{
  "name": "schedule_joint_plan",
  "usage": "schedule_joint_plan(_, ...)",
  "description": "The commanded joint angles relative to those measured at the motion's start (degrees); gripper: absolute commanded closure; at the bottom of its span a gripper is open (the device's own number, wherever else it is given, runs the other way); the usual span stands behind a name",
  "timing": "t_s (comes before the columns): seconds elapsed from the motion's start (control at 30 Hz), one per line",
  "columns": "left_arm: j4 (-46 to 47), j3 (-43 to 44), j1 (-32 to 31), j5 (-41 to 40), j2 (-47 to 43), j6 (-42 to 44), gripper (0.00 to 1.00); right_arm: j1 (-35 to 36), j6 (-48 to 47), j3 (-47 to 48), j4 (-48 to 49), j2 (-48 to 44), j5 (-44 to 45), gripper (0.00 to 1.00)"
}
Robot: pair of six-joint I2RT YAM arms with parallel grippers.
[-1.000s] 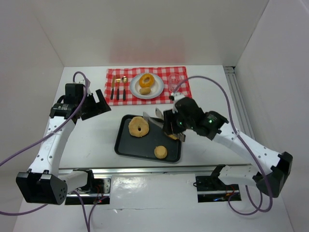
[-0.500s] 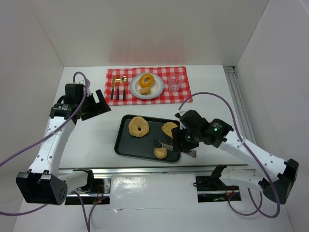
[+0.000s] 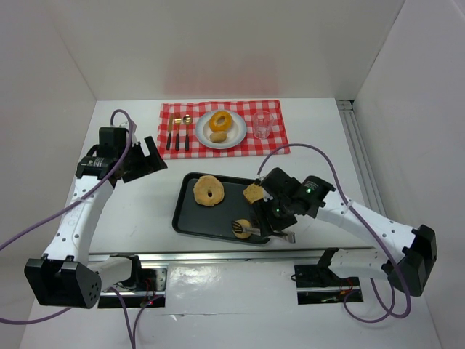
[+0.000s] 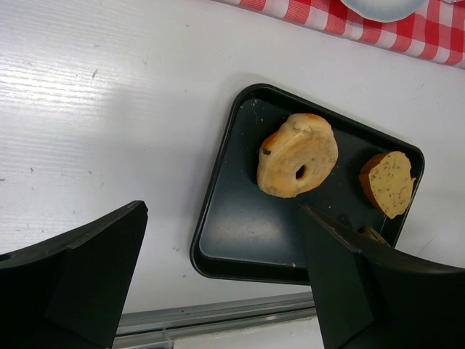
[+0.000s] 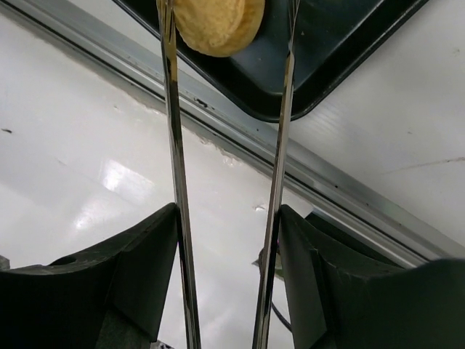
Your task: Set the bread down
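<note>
A black tray (image 3: 182,218) holds a pale larger ring (image 3: 208,190), an oval flat roll (image 3: 253,193) and a small round bun (image 3: 242,228). An orange glazed doughnut (image 3: 221,121) and a second small bun (image 3: 217,136) lie on a white plate (image 3: 236,137). My right gripper (image 3: 280,218) is shut on metal tongs (image 3: 258,230). In the right wrist view the tongs (image 5: 174,145) have their two arms on either side of the bun (image 5: 218,25). My left gripper (image 3: 145,156) is open and empty above the table left of the tray.
The plate sits on a red checked cloth (image 3: 276,142) at the back, with cutlery (image 3: 178,131) to its left and a clear glass (image 3: 262,125) to its right. A metal rail (image 5: 240,145) runs along the table's near edge just below the tray.
My right gripper has moved with the tongs from over the oval roll toward the tray's near edge. The tongs' tips now straddle the small bun. The left arm has not moved.
</note>
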Motion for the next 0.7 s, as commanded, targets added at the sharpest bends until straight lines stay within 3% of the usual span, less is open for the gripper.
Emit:
schedule_joint_plan(0.0,1.2,0.0,0.3,-0.3,-1.3,0.6,0.01,0.5,-1.4,1.5,-2.7,-0.1,0.6,0.37)
schedule_joint_plan(0.07,1.2,0.0,0.3,0.2,-1.3,0.6,0.01,0.5,-1.4,3.9,-3.4,-0.1,2.1,0.52)
schedule_joint_plan(0.17,1.7,0.0,0.3,0.2,-1.3,0.6,0.01,0.5,-0.8,8.5,-3.4,-0.1,4.1,0.63)
schedule_joint_plan(0.4,1.7,0.0,0.3,0.2,-0.8,0.0,0.01,0.5,0.3,19.4,5.5,4.9,12.7,0.63)
schedule_joint_plan(0.67,1.7,0.0,0.3,0.2,-0.8,0.0,0.01,-5.4,-6.4,31.8,25.5,23.2,26.9,0.62)
